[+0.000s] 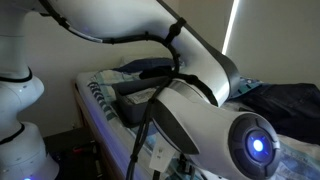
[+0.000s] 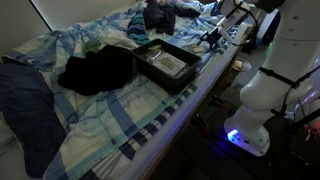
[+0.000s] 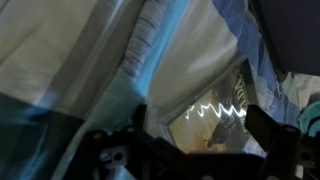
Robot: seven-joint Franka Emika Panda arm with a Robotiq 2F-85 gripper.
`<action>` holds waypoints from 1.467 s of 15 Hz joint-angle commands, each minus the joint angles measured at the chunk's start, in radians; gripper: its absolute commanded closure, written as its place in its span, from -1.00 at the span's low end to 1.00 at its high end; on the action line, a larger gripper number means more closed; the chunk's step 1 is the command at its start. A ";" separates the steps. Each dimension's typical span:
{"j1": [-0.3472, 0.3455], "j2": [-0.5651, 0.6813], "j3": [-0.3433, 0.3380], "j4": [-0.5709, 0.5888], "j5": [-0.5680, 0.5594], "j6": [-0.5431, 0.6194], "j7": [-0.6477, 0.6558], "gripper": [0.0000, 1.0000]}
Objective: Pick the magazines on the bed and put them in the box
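Exterior view, arm: the white arm fills the foreground and hides much of the scene.
Exterior view, worktop: the worktop (a bed under a pale blue-and-white checked sheet) runs behind the arm.
Exterior view, box: the box, dark and low-walled, sits on the worktop and is partly covered by the arm.
Exterior view, box again: seen from above, it stands near the worktop's striped edge. A flat greyish thing lies inside, possibly one of the magazines, though the picture is too small to be sure.
Exterior view, cloth: a bundle of dark cloth lies just beside the box, on the side away from the edge.
Exterior view, claw: the claw hangs over the worktop's edge past the far end of the box, apart from it.
Exterior view, base: the robot base stands on the floor beside the worktop, with a blue light glowing low on it.
Wrist view, game case: the orange-tan game case lies on the sheet outside the box, a white glare streak across its cover.
Wrist view, claw: its two dark fingers stand wide apart, gripping nothing. The game case shows between them.
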 commanded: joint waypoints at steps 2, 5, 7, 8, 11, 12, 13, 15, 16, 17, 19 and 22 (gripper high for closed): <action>-0.016 0.002 0.020 -0.005 0.042 0.021 0.001 -1.00; -0.014 0.000 0.023 -0.001 0.077 0.016 0.006 -1.00; -0.012 0.001 0.025 0.003 0.100 0.013 0.008 -1.00; -0.011 0.000 0.025 0.004 0.109 0.013 0.009 -1.00; -0.007 0.000 0.028 0.008 0.131 0.015 0.013 -1.00; -0.006 0.001 0.029 0.009 0.139 0.015 0.013 -1.00; -0.007 0.002 0.028 0.009 0.144 0.015 0.011 -0.86; -0.006 0.002 0.028 0.012 0.151 0.015 0.011 -0.31; -0.005 0.003 0.028 0.013 0.154 0.017 0.011 -0.17; -0.005 0.004 0.028 0.014 0.155 0.017 0.011 0.02; -0.005 0.005 0.027 0.017 0.159 0.017 0.013 0.28; -0.007 0.007 0.026 0.023 0.171 0.018 0.015 0.76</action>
